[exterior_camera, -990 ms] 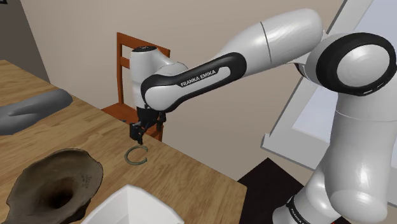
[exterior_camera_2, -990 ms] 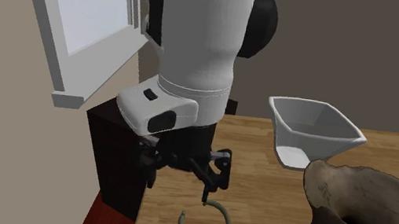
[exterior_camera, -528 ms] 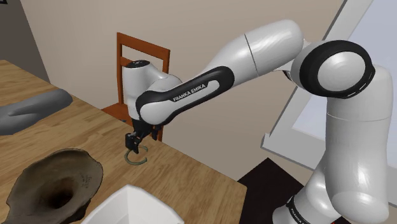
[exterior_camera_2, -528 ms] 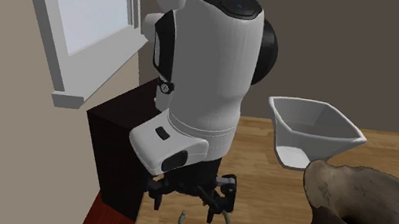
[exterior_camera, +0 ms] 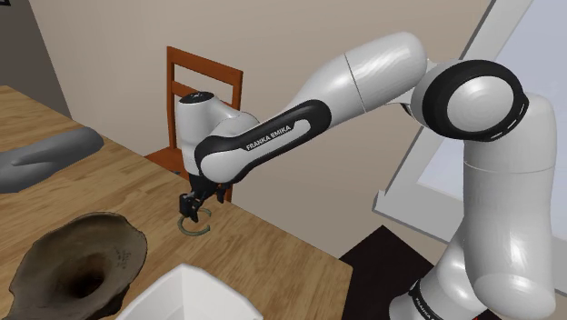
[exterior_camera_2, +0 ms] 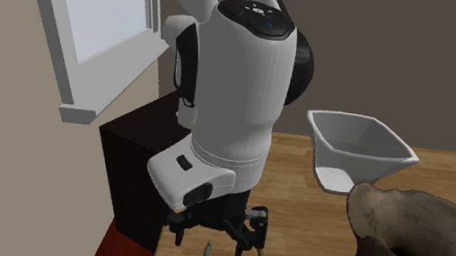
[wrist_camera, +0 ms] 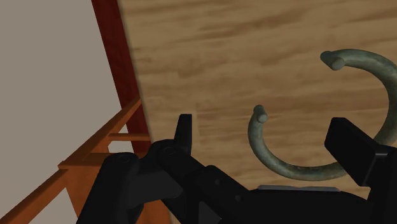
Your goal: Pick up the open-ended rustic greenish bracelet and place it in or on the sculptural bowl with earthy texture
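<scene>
Bracelet (wrist_camera: 366, 59), dull green C-shaped band on wood-grain table (wrist_camera: 254, 51), black jaws spread wide

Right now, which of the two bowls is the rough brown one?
The wavy-rimmed bowl at the shoulder view's lower left; the other bowl is smooth, white and angular.

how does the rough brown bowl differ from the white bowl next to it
Colour and surface: the dark brown, rough-textured sculptural bowl is mottled, while the plain white, smooth angular bowl is uniform. Shape: the brown bowl has a wavy, irregular rim around a dark hollow, while the white bowl has straight edges and flat sloping walls. Both stand open side up on the light wooden table.
</scene>
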You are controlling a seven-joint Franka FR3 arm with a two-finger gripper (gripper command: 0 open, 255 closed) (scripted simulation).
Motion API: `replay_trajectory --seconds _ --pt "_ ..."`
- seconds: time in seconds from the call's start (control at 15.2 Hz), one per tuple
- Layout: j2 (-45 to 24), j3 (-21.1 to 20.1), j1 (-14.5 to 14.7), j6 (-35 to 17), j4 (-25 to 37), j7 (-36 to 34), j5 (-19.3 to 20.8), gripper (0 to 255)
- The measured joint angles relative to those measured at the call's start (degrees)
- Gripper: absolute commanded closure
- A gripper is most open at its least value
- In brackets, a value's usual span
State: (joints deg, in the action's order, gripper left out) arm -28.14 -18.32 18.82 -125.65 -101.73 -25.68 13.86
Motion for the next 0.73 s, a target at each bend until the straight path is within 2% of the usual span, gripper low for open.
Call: replay_trajectory --seconds 0.07,0.73 --pt "0.0 0.0 0.0 0.0 0.0 0.0 0.0 255" --pt "0.02 0.0 0.0 -0.01 0.01 0.0 0.0 255"
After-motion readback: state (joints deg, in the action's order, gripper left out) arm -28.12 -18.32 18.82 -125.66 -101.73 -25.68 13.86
